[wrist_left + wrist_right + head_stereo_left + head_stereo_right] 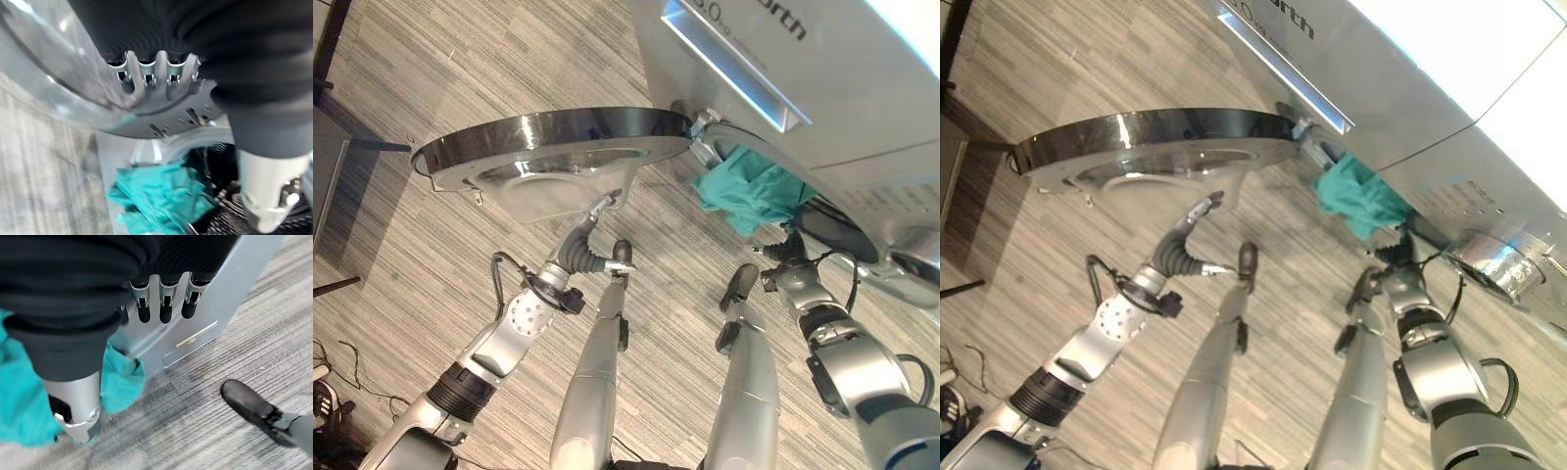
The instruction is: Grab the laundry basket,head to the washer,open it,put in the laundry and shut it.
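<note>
Left eye view: the washer (822,88) stands with its door (553,147) swung fully open. Teal laundry (744,191) hangs out over the opening's rim, only partly inside. The left hand (597,211) rests against the door's inner side; the right hand (783,245) is just below the laundry.

Left wrist view: straight fingers (161,73) lie flat on the door, gripping nothing.

Right wrist view: fingers (164,303) extend loosely toward the washer front, thumb beside the laundry, holding nothing.

Judgement: opening is done, loading is incomplete; pushing the laundry in and shutting the door remain.
</note>
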Controlling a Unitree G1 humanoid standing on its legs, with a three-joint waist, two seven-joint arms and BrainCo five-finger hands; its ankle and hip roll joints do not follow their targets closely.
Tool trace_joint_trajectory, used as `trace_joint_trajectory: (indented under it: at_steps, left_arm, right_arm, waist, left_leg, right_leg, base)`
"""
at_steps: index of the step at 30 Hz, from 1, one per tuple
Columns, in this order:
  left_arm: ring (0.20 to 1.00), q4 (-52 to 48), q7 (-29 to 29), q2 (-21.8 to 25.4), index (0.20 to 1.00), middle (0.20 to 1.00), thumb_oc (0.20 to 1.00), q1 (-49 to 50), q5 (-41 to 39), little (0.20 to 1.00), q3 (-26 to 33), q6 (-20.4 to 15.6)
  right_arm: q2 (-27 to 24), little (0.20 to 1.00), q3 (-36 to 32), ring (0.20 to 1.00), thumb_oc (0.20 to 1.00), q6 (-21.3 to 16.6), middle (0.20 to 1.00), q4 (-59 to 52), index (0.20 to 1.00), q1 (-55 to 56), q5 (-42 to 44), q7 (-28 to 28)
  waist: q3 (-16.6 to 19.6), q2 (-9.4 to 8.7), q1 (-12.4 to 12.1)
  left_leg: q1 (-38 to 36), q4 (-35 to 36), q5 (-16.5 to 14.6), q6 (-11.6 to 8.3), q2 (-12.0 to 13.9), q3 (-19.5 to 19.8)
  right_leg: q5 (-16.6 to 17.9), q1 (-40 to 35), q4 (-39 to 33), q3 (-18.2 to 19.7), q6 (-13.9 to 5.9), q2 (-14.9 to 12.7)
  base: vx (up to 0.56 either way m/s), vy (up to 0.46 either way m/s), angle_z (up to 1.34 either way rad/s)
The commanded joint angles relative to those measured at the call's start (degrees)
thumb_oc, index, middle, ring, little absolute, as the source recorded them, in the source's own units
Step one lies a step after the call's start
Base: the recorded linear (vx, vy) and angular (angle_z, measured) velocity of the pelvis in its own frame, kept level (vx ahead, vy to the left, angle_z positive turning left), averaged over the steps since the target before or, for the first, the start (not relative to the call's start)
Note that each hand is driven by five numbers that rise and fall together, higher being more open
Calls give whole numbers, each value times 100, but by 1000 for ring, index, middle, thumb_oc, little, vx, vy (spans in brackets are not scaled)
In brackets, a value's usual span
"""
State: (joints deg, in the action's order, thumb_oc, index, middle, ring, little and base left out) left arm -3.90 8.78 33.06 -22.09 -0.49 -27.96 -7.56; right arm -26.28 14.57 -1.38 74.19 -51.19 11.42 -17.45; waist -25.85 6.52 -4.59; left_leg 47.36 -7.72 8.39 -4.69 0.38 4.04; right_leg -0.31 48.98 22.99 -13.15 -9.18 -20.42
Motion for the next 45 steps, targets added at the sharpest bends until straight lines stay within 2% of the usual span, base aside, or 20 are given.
trace_joint_trajectory:
  at_steps: [1,7,8,10,11,12,15,19,20,21,22,31,34,36,41,43,45]
  left_arm:
    - [1000,-450,-26,-230,1000,1000,1000,192,-290,1000,-132,-371]
    - [1000,-392,-45,-443,1000,1000,1000,30,-563,1000,-433,-403]
    - [1000,-356,-103,-556,1000,1000,1000,23,-814,1000,-491,-403]
    - [1000,-348,-121,-596,1000,1000,1000,1,-922,1000,-511,-418]
    - [1000,-335,-151,-672,1000,1000,1000,-19,-1106,1000,-546,-428]
    - [1000,-335,-152,-670,1000,1000,1000,-25,-1111,1000,-552,-427]
    - [1000,-367,-214,-759,1000,1000,1000,72,-1441,1000,-570,-478]
    - [1000,-366,-240,-766,1000,1000,1000,196,-1558,1000,-587,-509]
    - [1000,-366,-237,-745,1000,1000,1000,225,-1557,1000,-585,-520]
    - [1000,-346,-207,-709,1000,1000,1000,249,-1532,1000,-557,-529]
    - [1000,-329,-187,-715,1000,1000,1000,254,-1527,1000,-527,-518]
    - [1000,-253,-117,-622,1000,1000,1000,404,-1427,1000,-309,-524]
    - [1000,-239,-136,-594,1000,1000,1000,481,-1442,1000,-228,-515]
    - [1000,-267,-149,-521,1000,1000,1000,563,-1466,1000,-154,-518]
    - [1000,-370,-191,-414,1000,1000,1000,794,-1634,1000,-126,-519]
    - [1000,-441,-260,-352,1000,1000,1000,906,-1786,1000,-190,-529]
    - [1000,-465,-320,-303,1000,1000,1000,981,-1799,1000,-269,-562]
  right_arm:
    - [-242,1000,30,1000,1000,-214,1000,96,1000,19,386,-123]
    - [-58,1000,-417,1000,1000,-482,1000,143,1000,-349,1337,-137]
    - [53,1000,-876,1000,1000,-683,1000,122,1000,-414,2038,-168]
    - [125,1000,-1024,1000,1000,-766,1000,127,1000,-459,2290,-159]
    - [207,1000,-1279,1000,1000,-892,1000,162,1000,-542,2729,-117]
    - [202,1000,-1282,1000,1000,-896,1000,169,1000,-544,2737,-110]
    - [124,1000,-1618,1000,1000,-1115,1000,225,1000,-776,3363,-110]
    - [-66,1000,-1681,1000,1000,-1234,1000,179,1000,-819,3562,-168]
    - [-112,871,-1681,871,871,-1263,871,122,871,-788,3574,-192]
    - [-236,235,-1709,235,235,-1293,235,63,235,-752,3551,-265]
    - [-286,200,-1760,200,200,-1329,200,17,200,-723,3605,-296]
    - [-785,200,-1836,200,200,-1559,200,-554,200,-504,3581,-449]
    - [-978,200,-1851,200,200,-1741,200,-1191,200,-452,3377,-658]
    - [-1185,200,-1961,200,200,-2039,200,-2167,200,-419,3145,-951]
    - [-1327,200,-2293,200,200,-2468,200,-3555,200,-483,2598,-1615]
    - [-1512,200,-2191,200,200,-2391,200,-3951,200,-648,2055,-1883]
    - [-1728,200,-1754,200,200,-1979,200,-3683,200,-756,1451,-1965]
  waist:
    - [457,323,-109]
    - [481,482,-298]
    - [508,556,-373]
    - [515,596,-416]
    - [535,658,-502]
    - [539,662,-506]
    - [611,797,-720]
    - [673,837,-834]
    - [684,826,-830]
    - [700,800,-811]
    - [701,786,-794]
    - [729,552,-561]
    - [767,436,-447]
    - [842,317,-329]
    - [926,258,-254]
    - [943,268,-260]
    - [926,278,-300]
  left_leg:
    - [143,-216,-621,-277,261,-4]
    - [196,-233,-617,-260,217,53]
    - [220,-231,-616,-253,187,89]
    - [240,-235,-613,-252,175,102]
    - [265,-237,-612,-255,151,131]
    - [270,-239,-614,-256,151,137]
    - [327,-228,-575,-277,96,225]
    - [344,-186,-528,-300,78,287]
    - [354,-183,-522,-303,78,298]
    - [356,-180,-523,-308,75,300]
    - [356,-175,-524,-308,77,305]
    - [232,-133,-557,-332,183,197]
    - [105,-133,-594,-331,211,151]
    - [-69,-110,-628,-332,251,131]
    - [-268,-95,-672,-315,252,164]
    - [-309,-167,-717,-298,222,190]
    - [-296,-221,-724,-297,221,193]
  right_leg:
    - [468,272,-690,397,-405,-72]
    - [401,288,-600,350,-434,-127]
    - [372,297,-563,330,-453,-152]
    - [356,308,-534,302,-462,-168]
    - [324,294,-521,282,-472,-189]
    - [322,293,-521,275,-471,-190]
    - [261,278,-486,194,-490,-217]
    - [220,261,-462,154,-488,-237]
    - [216,251,-465,149,-486,-241]
    - [215,237,-470,141,-485,-241]
    - [215,239,-475,146,-486,-235]
    - [276,80,-671,145,-492,-171]
    - [309,-65,-771,163,-487,-125]
    - [332,-247,-875,138,-497,-102]
    - [281,-457,-881,139,-492,-98]
    - [224,-429,-752,188,-470,-112]
    - [191,-394,-663,235,-466,-119]
  base:
    - [-5,37,2]
    - [0,15,2]
    - [-3,13,6]
    - [-1,7,2]
    - [-4,-7,5]
    - [-13,-6,11]
    - [-19,2,24]
    - [-8,2,21]
    - [-1,6,26]
    - [4,19,22]
    - [6,27,15]
    - [2,5,1]
    - [30,8,-10]
    - [39,-11,-22]
    - [28,-2,-14]
    - [29,40,1]
    - [0,0,0]
